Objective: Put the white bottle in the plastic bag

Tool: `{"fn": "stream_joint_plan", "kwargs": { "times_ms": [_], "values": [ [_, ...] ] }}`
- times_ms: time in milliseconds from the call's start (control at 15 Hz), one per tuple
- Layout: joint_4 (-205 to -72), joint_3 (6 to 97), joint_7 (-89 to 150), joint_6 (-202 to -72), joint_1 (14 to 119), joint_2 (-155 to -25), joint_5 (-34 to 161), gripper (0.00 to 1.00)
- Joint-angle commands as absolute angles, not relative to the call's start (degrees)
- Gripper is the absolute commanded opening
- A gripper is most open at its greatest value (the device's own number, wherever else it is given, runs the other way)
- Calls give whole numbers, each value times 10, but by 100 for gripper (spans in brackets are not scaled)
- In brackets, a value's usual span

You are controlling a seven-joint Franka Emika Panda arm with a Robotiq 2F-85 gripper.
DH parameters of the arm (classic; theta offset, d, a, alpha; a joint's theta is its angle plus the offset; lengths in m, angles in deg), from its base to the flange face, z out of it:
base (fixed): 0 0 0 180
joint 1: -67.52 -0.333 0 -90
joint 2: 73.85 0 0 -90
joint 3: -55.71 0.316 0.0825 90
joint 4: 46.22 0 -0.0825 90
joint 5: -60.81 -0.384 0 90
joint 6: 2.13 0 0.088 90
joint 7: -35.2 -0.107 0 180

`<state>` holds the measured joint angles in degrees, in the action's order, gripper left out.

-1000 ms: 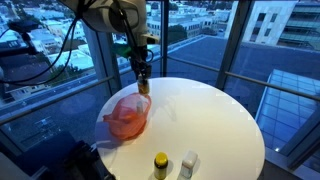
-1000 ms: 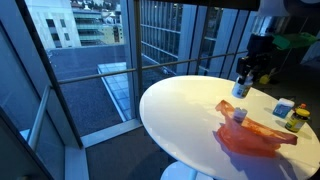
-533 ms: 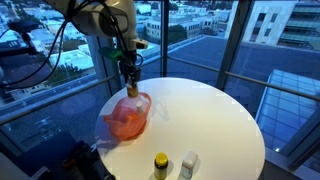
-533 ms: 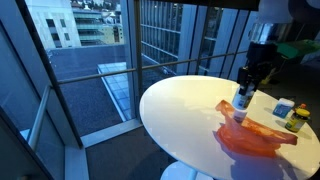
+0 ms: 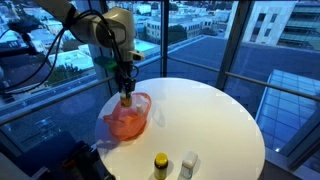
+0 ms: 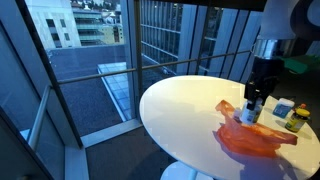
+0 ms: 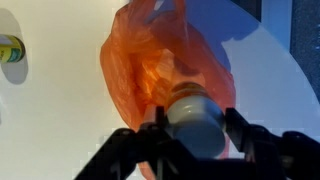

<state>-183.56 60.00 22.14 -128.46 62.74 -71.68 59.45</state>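
since a second ago we have moved the arm left and down, so the gripper (image 5: pixel 124 88) now hangs lower over the orange plastic bag (image 5: pixel 126 120). the gripper is closed on the white bottle (image 5: pixel 125 99), and the bottle hangs just below it. in the wrist view the bottle sits snug between the two fingers (image 7: pixel 152 138), with the bag spread out under it. we think we hold it this way so it can go straight down into the bag's mouth.

the bag lies soft and crumpled on the left part of the round white table (image 5: pixel 215 115). we cannot tell how wide its mouth is open, or if the bottle is touching it yet. that floppy edge is the thing most likely to get in our way.

a little bottle with a yellow cap (image 5: pixel 160 164) and a small white tub (image 5: pixel 188 163) stand side by side at the near edge of the table. they are well apart from the bag, so they should not bother us.
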Motion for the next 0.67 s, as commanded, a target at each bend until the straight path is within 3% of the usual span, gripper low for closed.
{"fn": "stream_joint_plan", "kwargs": {
  "times_ms": [0,600],
  "values": [
    [-1857,598,230,-1306,633,-715,588,37],
    [-1850,592,235,-1384,636,-774,584,37]
  ]
}}
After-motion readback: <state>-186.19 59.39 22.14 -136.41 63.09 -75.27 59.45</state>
